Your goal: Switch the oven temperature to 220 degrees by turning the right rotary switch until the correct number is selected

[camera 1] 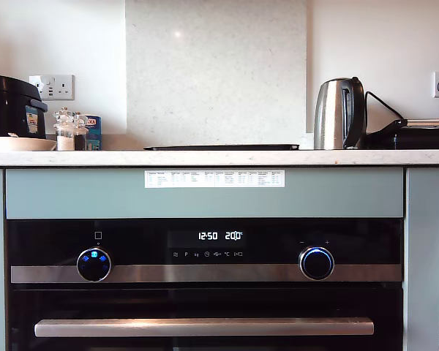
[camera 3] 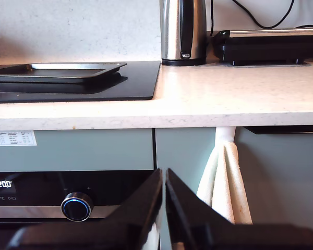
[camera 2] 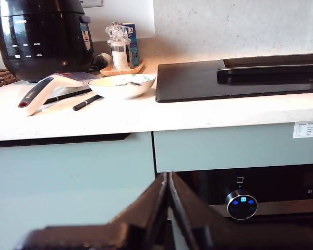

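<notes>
Facing the oven point(camera 1: 205, 292), a black glass front under the pale desk point(camera 1: 205, 157), with a brushed steel strip across the control panel and a long bar handle point(camera 1: 203, 327) below it. Display point(camera 1: 219, 236) reads 12:50 and 200. Neither arm shows in the exterior view. My first gripper point(camera 2: 167, 179): jaws together, nothing between them, held off the cabinet front; the knob with blue icons point(camera 2: 242, 204) lies beyond and to one side of the tips, well apart from them. My second gripper point(camera 3: 164, 177): jaws together, empty; the right rotary switch point(camera 3: 76, 206) sits beyond the tips and off to one side, not touched, on the steel strip with its thin blue ring lit. In the exterior view that switch point(camera 1: 317, 263) is at the exterior view's right of the panel, small minus and plus marks just above it. A hanging towel point(camera 3: 224, 182) is just beside my second gripper; a steel kettle point(camera 3: 183, 31) stands on the desk above.
</notes>
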Tool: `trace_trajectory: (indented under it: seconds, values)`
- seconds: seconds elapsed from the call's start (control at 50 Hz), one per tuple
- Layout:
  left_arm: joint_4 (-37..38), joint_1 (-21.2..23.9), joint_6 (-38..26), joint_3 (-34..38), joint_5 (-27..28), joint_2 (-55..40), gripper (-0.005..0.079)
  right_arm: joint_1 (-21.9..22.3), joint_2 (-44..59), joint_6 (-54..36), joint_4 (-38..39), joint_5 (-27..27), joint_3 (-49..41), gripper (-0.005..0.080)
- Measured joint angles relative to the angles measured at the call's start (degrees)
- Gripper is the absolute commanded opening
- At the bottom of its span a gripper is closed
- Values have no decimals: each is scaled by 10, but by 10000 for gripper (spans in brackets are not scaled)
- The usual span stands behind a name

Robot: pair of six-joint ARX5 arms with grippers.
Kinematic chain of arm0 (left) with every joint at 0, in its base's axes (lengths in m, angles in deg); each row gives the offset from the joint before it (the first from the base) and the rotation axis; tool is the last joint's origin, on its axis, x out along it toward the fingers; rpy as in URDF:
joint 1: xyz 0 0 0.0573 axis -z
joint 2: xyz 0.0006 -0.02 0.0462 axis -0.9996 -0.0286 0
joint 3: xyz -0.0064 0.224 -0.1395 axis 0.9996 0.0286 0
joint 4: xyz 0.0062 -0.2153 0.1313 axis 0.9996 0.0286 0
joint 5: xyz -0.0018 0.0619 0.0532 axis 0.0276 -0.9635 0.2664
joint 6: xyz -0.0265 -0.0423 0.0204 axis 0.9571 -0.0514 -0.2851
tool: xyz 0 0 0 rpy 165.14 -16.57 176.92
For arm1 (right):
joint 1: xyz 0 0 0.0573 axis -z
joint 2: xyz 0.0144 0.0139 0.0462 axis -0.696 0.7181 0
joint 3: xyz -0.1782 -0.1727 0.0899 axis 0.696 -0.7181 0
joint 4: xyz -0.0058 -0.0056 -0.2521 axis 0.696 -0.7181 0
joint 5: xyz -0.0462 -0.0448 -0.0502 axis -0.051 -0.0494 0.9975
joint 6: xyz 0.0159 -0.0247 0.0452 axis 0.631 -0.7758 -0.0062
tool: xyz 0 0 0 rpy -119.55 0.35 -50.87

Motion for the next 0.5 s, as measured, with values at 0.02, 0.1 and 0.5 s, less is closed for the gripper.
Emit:
trace_trajectory:
  seconds: [0.02, 0.1, 0.5]
  values:
    - [1, 0, 1, 0, 2, 0, -22, 0, 0, 1, -1, -2, 0, -13]
    - [18, 19, 36, -17, 65, -31, -22, -27, 0, 66, -47, -39, 19, -13]
    - [8, 23, 71, -37, 94, -38, -22, -31, 0, 79, -66, -56, 57, -13]
